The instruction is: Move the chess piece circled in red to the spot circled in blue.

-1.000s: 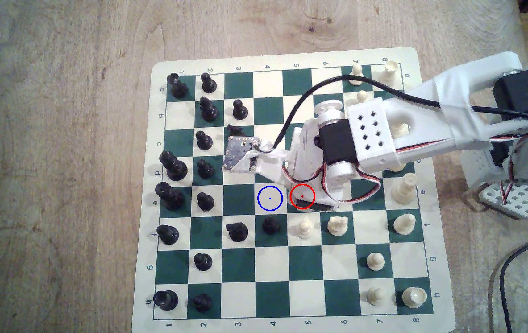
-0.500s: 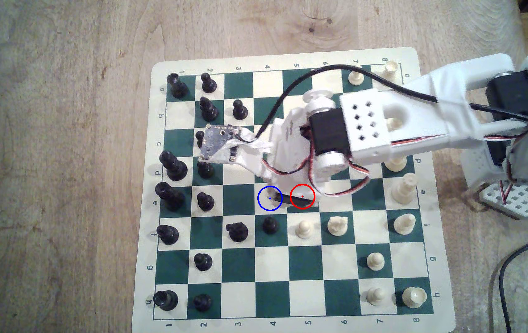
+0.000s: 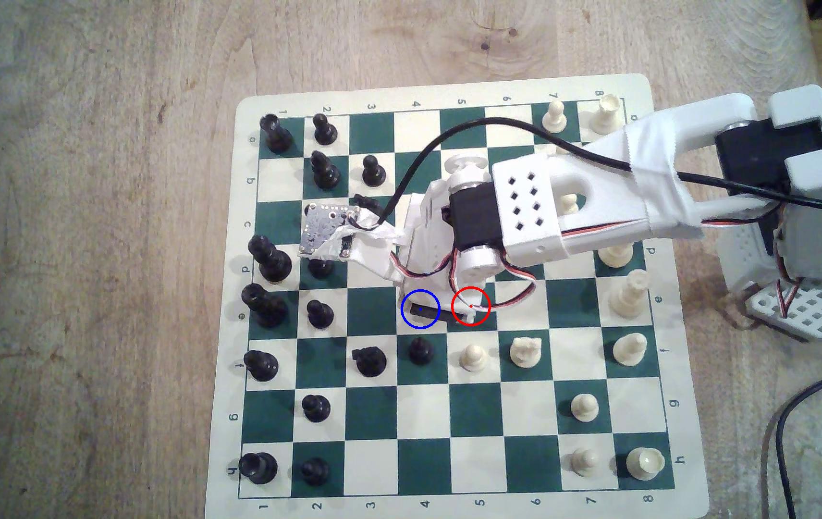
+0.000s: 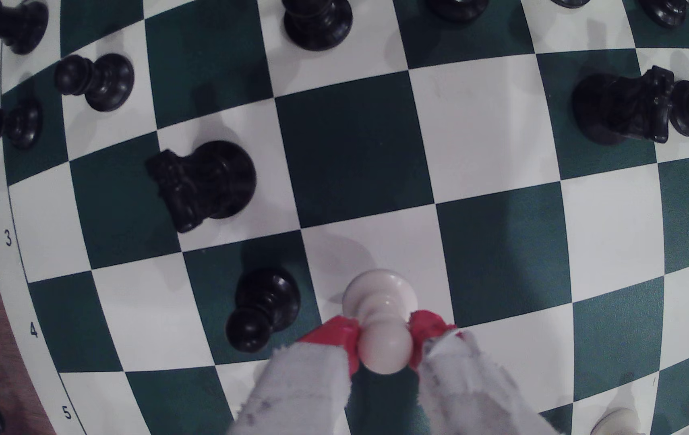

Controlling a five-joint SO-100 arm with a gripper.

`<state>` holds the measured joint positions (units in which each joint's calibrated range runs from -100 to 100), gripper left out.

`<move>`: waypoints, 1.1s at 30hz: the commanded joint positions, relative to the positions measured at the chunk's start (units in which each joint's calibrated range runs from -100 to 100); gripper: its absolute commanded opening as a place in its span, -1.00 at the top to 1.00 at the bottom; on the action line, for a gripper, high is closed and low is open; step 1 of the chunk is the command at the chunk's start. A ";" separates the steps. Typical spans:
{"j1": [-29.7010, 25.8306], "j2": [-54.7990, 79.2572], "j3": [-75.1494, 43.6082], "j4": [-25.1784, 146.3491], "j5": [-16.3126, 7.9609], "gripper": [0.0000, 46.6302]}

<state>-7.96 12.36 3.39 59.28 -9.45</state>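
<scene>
The chess piece, a cream pawn (image 4: 380, 318), is clamped by its ball head between my gripper's (image 4: 384, 339) red-tipped fingers (image 4: 344, 336). Its flared base hangs over a cream square (image 4: 376, 251); I cannot tell whether it touches the board. In the exterior view my gripper (image 3: 423, 308) reaches down over the spot (image 3: 413, 322), the blue-circled cream square, and the arm hides the pawn there. The red circle (image 3: 479, 322) marks the green square just to the exterior view's right, partly under the arm's wires.
A black pawn (image 3: 419, 349) and a black knight (image 3: 369, 360) stand just below the spot in the exterior view, with a cream pawn (image 3: 472, 355) and cream knight (image 3: 525, 351) to their right. Black pieces line the board's (image 3: 448, 90) left side.
The arm has swung to the exterior view's left, carrying the gripper from over the red-circled square to over the blue-circled one.
</scene>
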 commanded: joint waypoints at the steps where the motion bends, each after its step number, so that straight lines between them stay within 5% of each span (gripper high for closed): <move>1: 0.18 -0.39 -4.30 -1.95 0.00 0.99; 28: 0.10 2.58 -1.76 -2.53 0.54 0.97; 30: 0.10 2.58 -1.67 -2.53 0.39 0.86; 31: 0.26 2.16 -1.67 -1.95 0.20 0.49; 33: 0.34 1.65 -1.67 -1.63 0.15 0.41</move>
<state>-8.04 16.05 3.39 56.73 -9.16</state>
